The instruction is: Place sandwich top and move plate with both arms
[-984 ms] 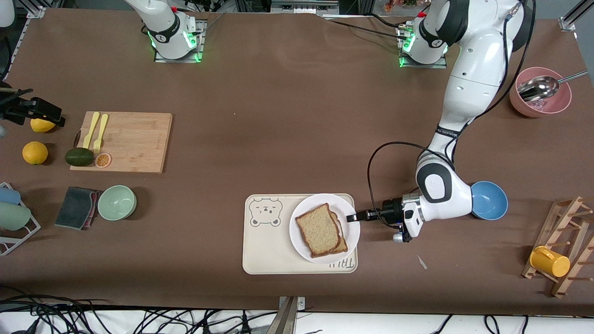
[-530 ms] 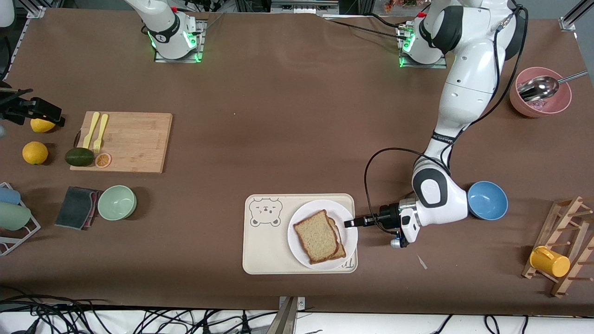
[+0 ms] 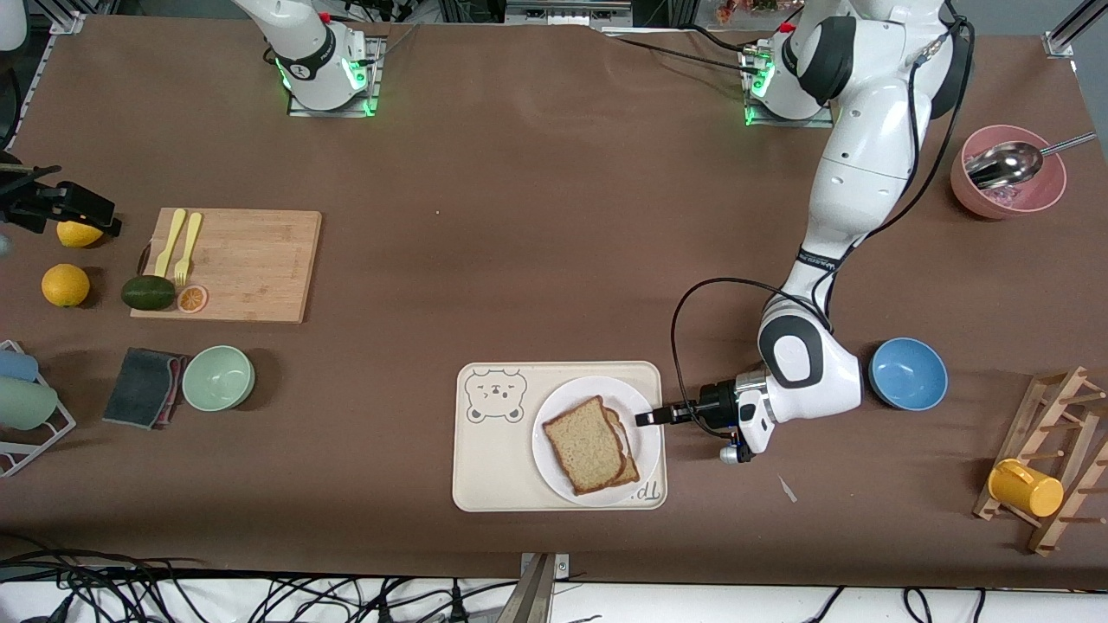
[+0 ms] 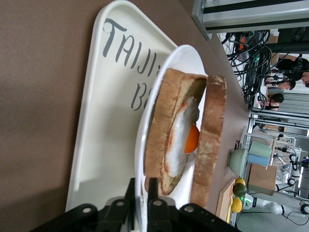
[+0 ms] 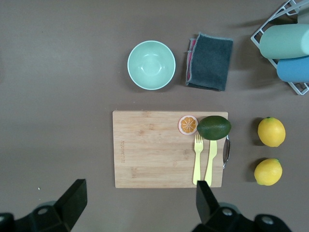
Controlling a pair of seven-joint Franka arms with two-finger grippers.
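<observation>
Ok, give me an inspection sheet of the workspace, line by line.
Surface: brown table, no spills seen.
Job's things: sandwich top lies on the egg slice on the plate, which sits on the tray.
Clutter: cutting board, green bowl, blue bowl, pink bowl, mug rack.
Grippers: left gripper shut on the plate's rim; right gripper open over the cutting board.
Cables: black cable loops above the table beside the left arm.
Surroundings: cables along the table's near edge.

A blue bowl [image 3: 908,373] sat near the left gripper [image 3: 641,419]. A cutting board [image 5: 167,149] lay below the right gripper [image 5: 140,199], with a green bowl [image 5: 151,65] beside it.
</observation>
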